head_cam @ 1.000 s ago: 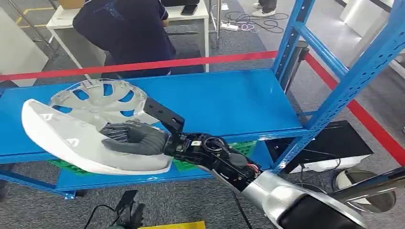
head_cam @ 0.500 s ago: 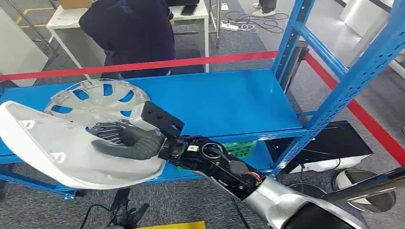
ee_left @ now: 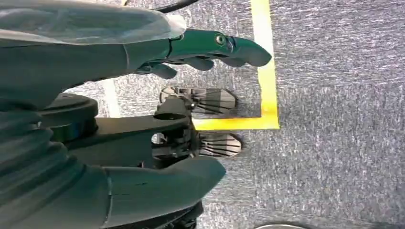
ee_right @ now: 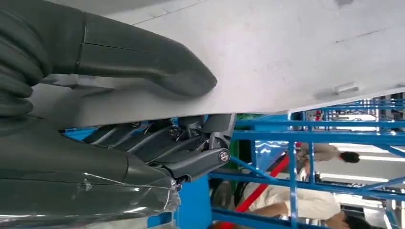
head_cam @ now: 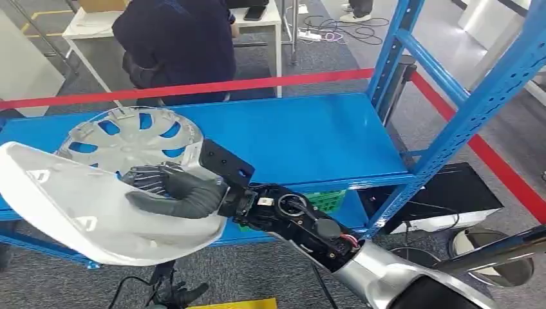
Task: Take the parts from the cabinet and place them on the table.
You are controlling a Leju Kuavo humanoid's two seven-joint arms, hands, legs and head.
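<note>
Right now a big white part (head_cam: pixel 71 206), smooth matte plastic w/ a long curved shell shape, sits in the right hand (head_cam: pixel 174 190), held out in front of the blue shelf (head_cam: pixel 309 138) edge, over the grey carpet (head_cam: pixel 270 277). Hand is clamped on it: dark rubbery thumb lies across the upper face, darker fingers (ee_right: pixel 191 143) curl under the panel's rim in the right wrist view. Small raised tabs dot the white surface. Behind it, a silver hubcap (head_cam: pixel 132 138) lies flat on the shelf deck, round, spoked, w/ cut-out windows showing blue through them; its near edge is covered by the white part. Shelf is painted metal, perforated uprights at right. A red tape barrier (head_cam: pixel 257 82) runs across behind the shelf, and a person in dark top (head_cam: pixel 177 45) bends by a white table (head_cam: pixel 257 22) beyond. Left hand (ee_left: pixel 143 109) hangs above carpet and a yellow floor line (ee_left: pixel 265 62), fingers apart, holding nothing.
</note>
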